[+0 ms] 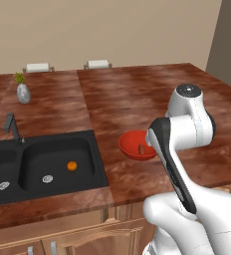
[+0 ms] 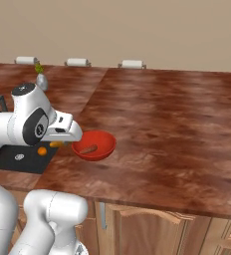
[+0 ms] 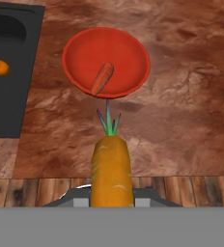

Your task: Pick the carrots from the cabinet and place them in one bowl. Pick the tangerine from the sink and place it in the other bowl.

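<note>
Gripper (image 3: 112, 200) clamped on orange carrot (image 3: 112, 169), green top fwd – above counter (image 3: 181, 120) edge, near red bowl (image 3: 80, 48). Darker carrot (image 3: 102, 78) lies in bowl. Tangerine (image 1: 72, 166) in sink (image 1: 33, 149), right basin – well apart from bowl

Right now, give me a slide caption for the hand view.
Gripper holding an orange carrot short of the red bowl, where a darker carrot lies.

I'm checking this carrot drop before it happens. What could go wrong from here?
The gripper holds the orange carrot short of the red bowl, over bare counter; released now, it would likely miss. The shallow bowl already holds the darker carrot, so a drop could bounce off or roll out.
</note>
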Motion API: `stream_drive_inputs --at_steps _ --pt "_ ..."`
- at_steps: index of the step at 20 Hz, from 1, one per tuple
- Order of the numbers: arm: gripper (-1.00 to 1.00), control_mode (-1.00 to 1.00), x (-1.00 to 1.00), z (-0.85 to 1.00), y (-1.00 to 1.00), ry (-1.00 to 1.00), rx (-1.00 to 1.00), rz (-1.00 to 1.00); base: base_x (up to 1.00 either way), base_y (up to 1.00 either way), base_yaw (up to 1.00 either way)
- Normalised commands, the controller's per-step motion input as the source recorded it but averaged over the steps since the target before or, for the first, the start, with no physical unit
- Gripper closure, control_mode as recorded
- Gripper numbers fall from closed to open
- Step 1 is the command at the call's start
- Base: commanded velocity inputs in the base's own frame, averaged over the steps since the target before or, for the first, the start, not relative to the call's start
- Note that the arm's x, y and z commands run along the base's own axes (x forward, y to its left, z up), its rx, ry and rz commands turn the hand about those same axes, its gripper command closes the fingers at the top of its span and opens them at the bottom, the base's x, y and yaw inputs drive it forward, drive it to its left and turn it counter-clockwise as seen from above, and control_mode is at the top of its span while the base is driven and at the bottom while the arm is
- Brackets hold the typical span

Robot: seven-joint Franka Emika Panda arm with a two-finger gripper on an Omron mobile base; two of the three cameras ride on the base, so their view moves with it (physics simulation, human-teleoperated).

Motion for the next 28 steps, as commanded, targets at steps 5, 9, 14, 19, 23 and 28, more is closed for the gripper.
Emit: stream_drive_inputs --at_steps 5,9,14,19,23,28 --pt "1.00 -1.00 0.03 0.06 0.00 0.00 0.01 0.01 0.00 0.00 0.00" --pt "1.00 -1.00 0.21 0.21 0.01 -0.08 0.07 0.03 0.00 0.00 0.00" --pt "1.00 -1.00 0.30 0.14 0.00 -0.17 0.04 0.00 0.00 0.00 0.00" --pt "1.00 -1.00 0.27 0.00 -0.01 -0.02 0.00 0.00 0.00 0.00 0.00" --pt "1.00 -1.00 0.25 -0.06 -0.04 0.00 0.00 0.00 0.00 0.00 0.00" --pt "1.00 -1.00 0.24 -0.07 -0.06 0.00 0.04 0.00 0.00 0.00 0.00"
